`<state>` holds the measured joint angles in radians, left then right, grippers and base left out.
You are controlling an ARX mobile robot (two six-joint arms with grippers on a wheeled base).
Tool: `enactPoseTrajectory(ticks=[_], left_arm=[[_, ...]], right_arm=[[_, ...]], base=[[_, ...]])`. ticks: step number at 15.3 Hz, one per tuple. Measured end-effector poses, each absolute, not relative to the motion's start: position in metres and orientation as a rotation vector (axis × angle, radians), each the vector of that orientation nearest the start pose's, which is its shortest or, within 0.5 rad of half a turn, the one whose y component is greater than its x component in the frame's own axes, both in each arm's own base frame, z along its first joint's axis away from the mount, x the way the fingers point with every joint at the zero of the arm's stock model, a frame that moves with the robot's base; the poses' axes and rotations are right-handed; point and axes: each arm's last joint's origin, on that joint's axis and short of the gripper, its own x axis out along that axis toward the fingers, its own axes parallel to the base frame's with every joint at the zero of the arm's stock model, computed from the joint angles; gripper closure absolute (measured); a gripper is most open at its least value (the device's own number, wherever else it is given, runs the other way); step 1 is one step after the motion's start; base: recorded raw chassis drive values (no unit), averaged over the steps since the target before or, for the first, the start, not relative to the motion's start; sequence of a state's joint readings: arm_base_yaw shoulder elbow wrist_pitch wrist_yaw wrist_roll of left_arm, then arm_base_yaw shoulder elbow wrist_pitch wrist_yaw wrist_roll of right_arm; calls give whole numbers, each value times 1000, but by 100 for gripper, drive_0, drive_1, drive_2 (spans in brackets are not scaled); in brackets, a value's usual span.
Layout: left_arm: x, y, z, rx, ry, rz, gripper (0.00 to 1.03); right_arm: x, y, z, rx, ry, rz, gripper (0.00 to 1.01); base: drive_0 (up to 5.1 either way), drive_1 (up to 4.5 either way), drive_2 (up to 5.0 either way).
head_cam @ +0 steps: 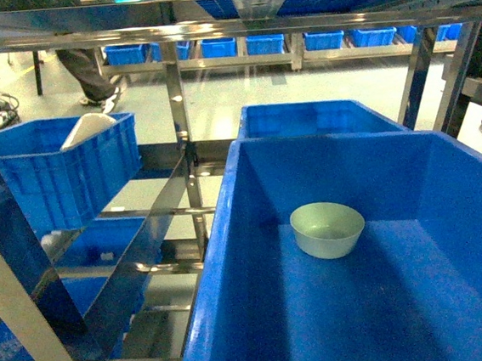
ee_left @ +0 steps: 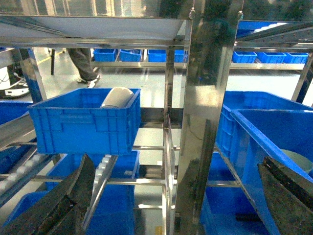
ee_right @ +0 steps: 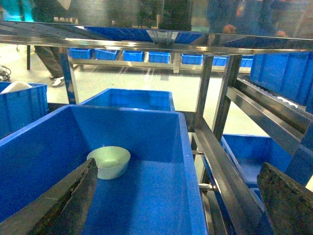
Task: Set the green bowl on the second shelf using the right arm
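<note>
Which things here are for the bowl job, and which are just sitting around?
For the job: green bowl, right gripper, steel rack's second shelf.

Just sitting around: white object in the left blue crate, far crates, left gripper.

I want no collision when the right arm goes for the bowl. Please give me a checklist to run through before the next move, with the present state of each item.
1. Right tool open: ok, fingers spread wide, nothing between them.
2. Bowl in view: ok, upright on the crate floor, touching no wall.
3. Bowl empty: ok.
4. Path down to the bowl: ok, nothing else lies in the crate.
5. Left tool out of the way: ok, open, by the rack post.
6. Room on the second shelf: cannot tell.
</note>
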<state>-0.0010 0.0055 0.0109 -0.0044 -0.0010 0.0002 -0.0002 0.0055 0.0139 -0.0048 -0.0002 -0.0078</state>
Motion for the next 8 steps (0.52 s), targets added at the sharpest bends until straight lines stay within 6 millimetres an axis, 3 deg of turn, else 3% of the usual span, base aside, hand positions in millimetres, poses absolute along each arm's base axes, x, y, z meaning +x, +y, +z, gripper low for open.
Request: enactPoseTrajectory(ticks=[8], left_arm=[[97,0,166,0,-1,0,5]], right_arm=[[97,0,167,-8,-4,0,3]], base=[[0,0,0]])
